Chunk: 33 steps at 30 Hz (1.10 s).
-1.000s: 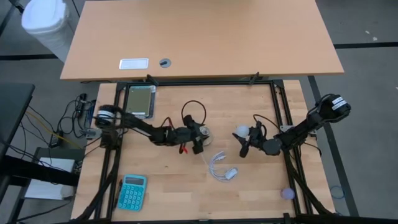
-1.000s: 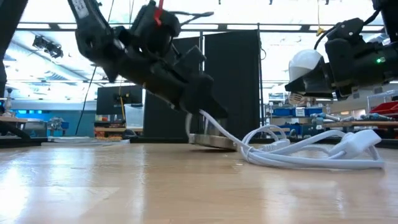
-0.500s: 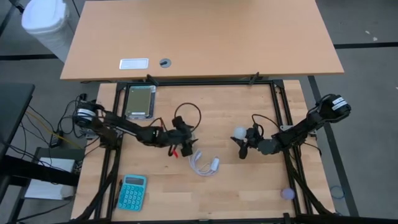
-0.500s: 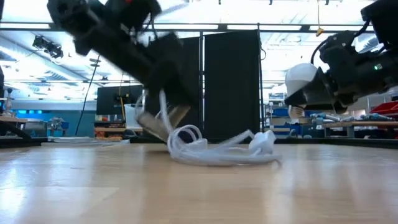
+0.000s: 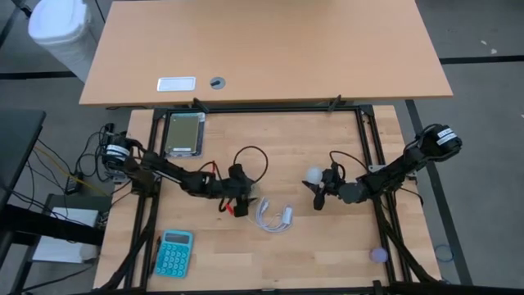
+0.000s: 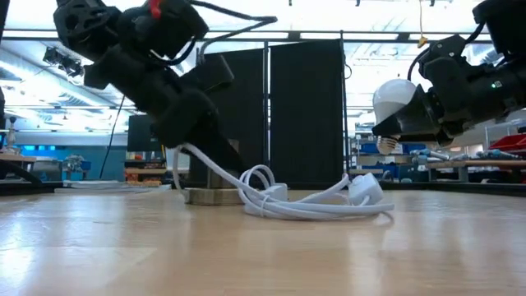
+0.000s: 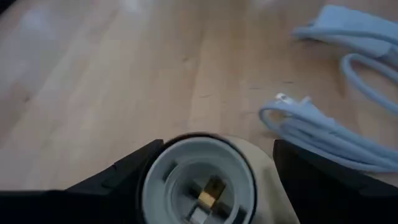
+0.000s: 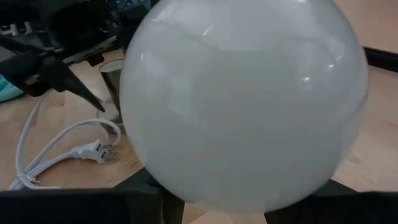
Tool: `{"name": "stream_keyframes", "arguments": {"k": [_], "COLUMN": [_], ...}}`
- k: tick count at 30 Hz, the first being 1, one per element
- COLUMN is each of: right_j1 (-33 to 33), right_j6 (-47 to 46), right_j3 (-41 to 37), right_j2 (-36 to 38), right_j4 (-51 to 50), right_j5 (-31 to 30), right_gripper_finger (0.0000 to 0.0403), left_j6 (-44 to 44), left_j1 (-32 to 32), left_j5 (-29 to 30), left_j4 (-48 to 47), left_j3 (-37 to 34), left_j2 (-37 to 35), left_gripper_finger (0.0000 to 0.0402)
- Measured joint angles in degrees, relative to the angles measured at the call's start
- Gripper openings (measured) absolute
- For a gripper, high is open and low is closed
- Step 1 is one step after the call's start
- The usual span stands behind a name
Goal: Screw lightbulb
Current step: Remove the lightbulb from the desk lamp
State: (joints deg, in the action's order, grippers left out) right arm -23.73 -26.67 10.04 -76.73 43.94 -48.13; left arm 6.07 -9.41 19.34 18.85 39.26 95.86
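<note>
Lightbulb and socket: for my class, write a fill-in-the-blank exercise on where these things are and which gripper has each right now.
1. The lightbulb is held above the table by the ____ gripper.
2. The left gripper has its fingers on either side of the grey ____, which rests on the table.
3. The cord coiled on the table is ____ in colour.
4. The teal calculator lies on the ____ arm's side of the table.

Missing words: right; socket; white; left
</note>
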Motion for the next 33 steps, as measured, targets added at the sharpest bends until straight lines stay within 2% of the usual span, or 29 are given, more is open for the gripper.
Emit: {"name": "stream_keyframes", "arguments": {"k": [3, 6, 10, 15, 18, 25, 30, 33], "right_j1": [-0.01, -0.02, -0.02, 0.21, 0.35, 0.33, 0.88, 2.08], "right_j6": [-0.05, -0.05, 0.22, 1.27, 1.30, 1.22, -3.81, -9.26], "right_j3": [0.00, 0.00, 0.02, 0.02, 0.02, 0.02, 0.00, 0.00], "right_j2": [0.00, 0.00, 0.00, 0.00, 0.00, 0.00, 0.00, 0.00], "right_j4": [-0.16, -0.11, -0.07, 0.33, 0.38, 0.37, -0.41, -2.72], "right_j5": [0.11, 0.18, 0.37, 0.40, 0.37, 0.40, 3.60, 7.98], "right_gripper_finger": [0.0157, 0.0157, 0.0157, 0.0157, 0.0157, 0.0158, 0.0158, 0.0158], "left_j6": [-0.27, 0.50, 1.33, -7.92, -14.25, -21.76, -22.62, -22.32], "left_j1": [0.75, 1.92, 2.77, 0.88, -0.09, -1.12, -1.15, -1.15], "left_j5": [-2.39, 0.61, 1.69, 0.74, 2.82, 6.12, 9.28, 9.59], "left_j4": [0.30, 0.95, -7.37, -7.49, -5.22, -6.14, -7.49, -6.56], "left_j3": [1.11, 2.14, 3.01, 3.51, 3.64, 10.01, 13.12, 13.30], "left_j2": [-1.55, -3.27, -2.30, -1.73, -1.73, 3.17, 6.28, 6.86], "left_gripper_finger": [0.0307, 0.0307, 0.0307, 0.0307, 0.0307, 0.0307, 0.0307, 0.0307]}}
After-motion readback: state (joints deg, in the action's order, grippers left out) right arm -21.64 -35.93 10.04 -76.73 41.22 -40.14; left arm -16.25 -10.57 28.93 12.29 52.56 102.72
